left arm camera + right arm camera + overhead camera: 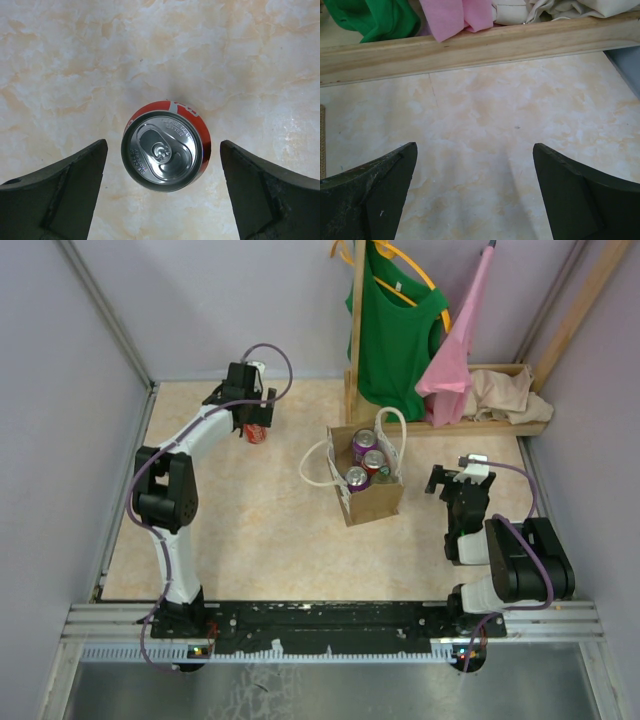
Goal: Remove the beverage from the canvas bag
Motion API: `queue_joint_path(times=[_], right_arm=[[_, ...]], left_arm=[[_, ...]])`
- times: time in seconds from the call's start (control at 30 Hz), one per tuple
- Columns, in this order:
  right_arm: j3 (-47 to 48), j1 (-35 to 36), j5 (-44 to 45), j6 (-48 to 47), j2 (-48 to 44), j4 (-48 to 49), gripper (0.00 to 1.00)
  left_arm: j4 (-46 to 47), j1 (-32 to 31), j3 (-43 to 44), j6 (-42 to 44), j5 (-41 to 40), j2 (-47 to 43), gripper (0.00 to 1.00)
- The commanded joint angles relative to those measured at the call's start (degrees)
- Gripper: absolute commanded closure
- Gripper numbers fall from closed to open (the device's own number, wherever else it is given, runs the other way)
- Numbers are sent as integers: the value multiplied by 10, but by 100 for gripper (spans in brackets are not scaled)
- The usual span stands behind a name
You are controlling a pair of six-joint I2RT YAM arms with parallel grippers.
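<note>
The tan canvas bag (pixel 372 498) with white rope handles stands upright mid-table. Inside it show two purple cans (pixel 364 444) and a red can (pixel 375 461). A red can (pixel 166 145) stands upright on the table at the far left, also seen in the top view (pixel 256 432). My left gripper (pixel 164 167) hangs above it, open, with the jaws apart on either side and not touching the can. My right gripper (pixel 475 170) is open and empty over bare table to the right of the bag (pixel 452 480).
A wooden clothes rack (pixel 356 330) holds a green shirt (pixel 396 330) and a pink garment (pixel 455 350) at the back. Its base rail (pixel 480 47) lies just ahead of my right gripper. A beige cloth heap (pixel 510 395) lies on the base. Grey walls enclose the table.
</note>
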Motion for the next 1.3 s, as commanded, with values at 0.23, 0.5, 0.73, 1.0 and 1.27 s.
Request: queue_joint_path(times=[0.23, 0.5, 0.73, 1.0, 1.27], right_arm=[[12, -1, 0, 5, 0, 25, 1], [12, -1, 0, 5, 0, 24, 1], [12, -1, 0, 5, 0, 25, 1], [11, -1, 0, 5, 0, 25, 1], [12, -1, 0, 5, 0, 25, 1]], left_arm=[[-1, 3, 14, 4, -7, -47, 0], [9, -6, 1, 12, 18, -136, 0], [9, -47, 5, 40, 65, -183, 0], [13, -160, 45, 98, 176, -144, 5], [25, -197, 94, 67, 320, -60, 37]])
